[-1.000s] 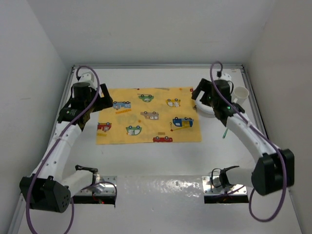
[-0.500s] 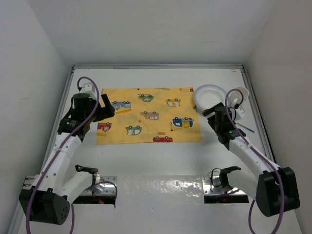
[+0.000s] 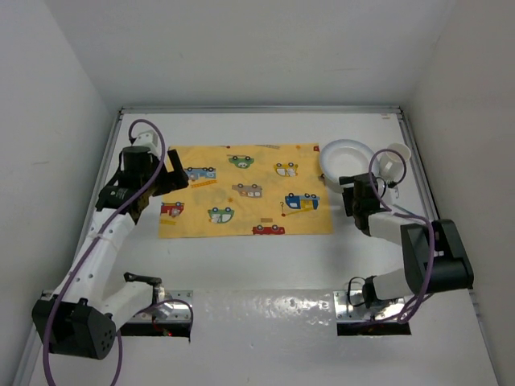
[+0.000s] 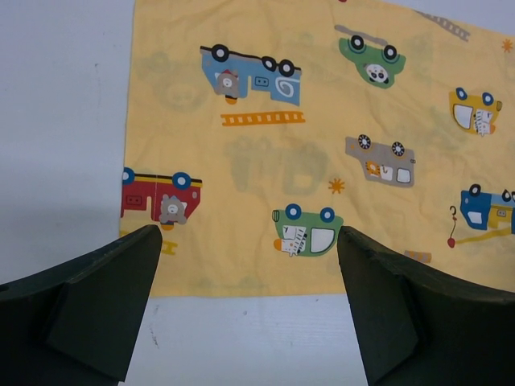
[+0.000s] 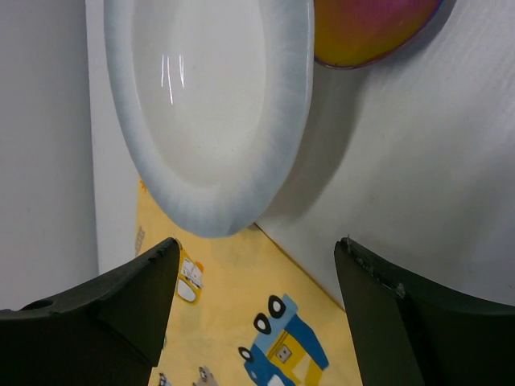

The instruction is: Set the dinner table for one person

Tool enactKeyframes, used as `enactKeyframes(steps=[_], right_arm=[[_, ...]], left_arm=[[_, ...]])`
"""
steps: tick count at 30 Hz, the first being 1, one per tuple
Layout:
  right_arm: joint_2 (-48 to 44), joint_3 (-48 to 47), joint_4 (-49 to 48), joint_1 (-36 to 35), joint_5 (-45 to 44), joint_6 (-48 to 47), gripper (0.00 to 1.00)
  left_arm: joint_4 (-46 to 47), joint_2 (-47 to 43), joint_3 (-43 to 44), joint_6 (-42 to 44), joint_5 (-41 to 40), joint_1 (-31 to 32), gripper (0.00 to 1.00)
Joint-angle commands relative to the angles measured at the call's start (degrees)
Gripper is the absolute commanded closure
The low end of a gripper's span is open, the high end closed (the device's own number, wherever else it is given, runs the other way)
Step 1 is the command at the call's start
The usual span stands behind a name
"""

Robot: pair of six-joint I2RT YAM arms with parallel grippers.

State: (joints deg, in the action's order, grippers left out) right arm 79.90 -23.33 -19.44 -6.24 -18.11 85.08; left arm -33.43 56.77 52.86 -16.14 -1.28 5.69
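The dinner table (image 3: pixel 265 257) is a white top with grey rails. A yellow placemat (image 3: pixel 245 190) printed with cartoon cars lies flat in its middle. A white plate (image 3: pixel 346 159) with a pale blue rim sits at the mat's far right corner, and a white cup (image 3: pixel 396 155) stands right of it. My left gripper (image 3: pixel 173 178) is open and empty over the mat's left end; the left wrist view shows it (image 4: pixel 249 232) above the mat's edge (image 4: pixel 306 161). My right gripper (image 3: pixel 349 191) is open and empty just near of the plate (image 5: pixel 209 112), not touching it (image 5: pixel 257 241).
A shiny pink-orange rounded thing (image 5: pixel 370 32) lies beside the plate; I cannot tell what it is. A thin stick-like utensil (image 3: pixel 406 212) lies right of the right arm. Grey rails (image 3: pixel 418 161) edge the table, with white walls close behind.
My right arm has drawn back from over the plate toward the near side and folded, uncovering the plate. My left gripper has shifted only slightly.
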Motion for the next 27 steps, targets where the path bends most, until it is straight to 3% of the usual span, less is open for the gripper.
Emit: enactKeyframes(steps=[1, 9, 16, 27], right_arm=[[4.02, -1.01, -10.26, 1.05, -0.61, 4.57, 0.23], [13.17, -4.35, -16.50, 1.67, -0.52, 7.82, 0.30], [18.36, -5.14, -21.78, 1.67, -2.02, 10.55, 0.42], [19.07, -3.30, -25.81, 1.67, -2.90, 10.81, 0.85]], left_arm=[[0.47, 0.97, 2.51, 1.20, -0.57, 0.37, 0.11], [0.47, 3.34, 3.13, 1.55, -1.62, 0.37, 0.11], [0.65, 4.05, 3.39, 1.64, -2.50, 0.37, 0.10], [1.35, 4.75, 2.95, 1.29, -2.15, 0.46, 0.10]])
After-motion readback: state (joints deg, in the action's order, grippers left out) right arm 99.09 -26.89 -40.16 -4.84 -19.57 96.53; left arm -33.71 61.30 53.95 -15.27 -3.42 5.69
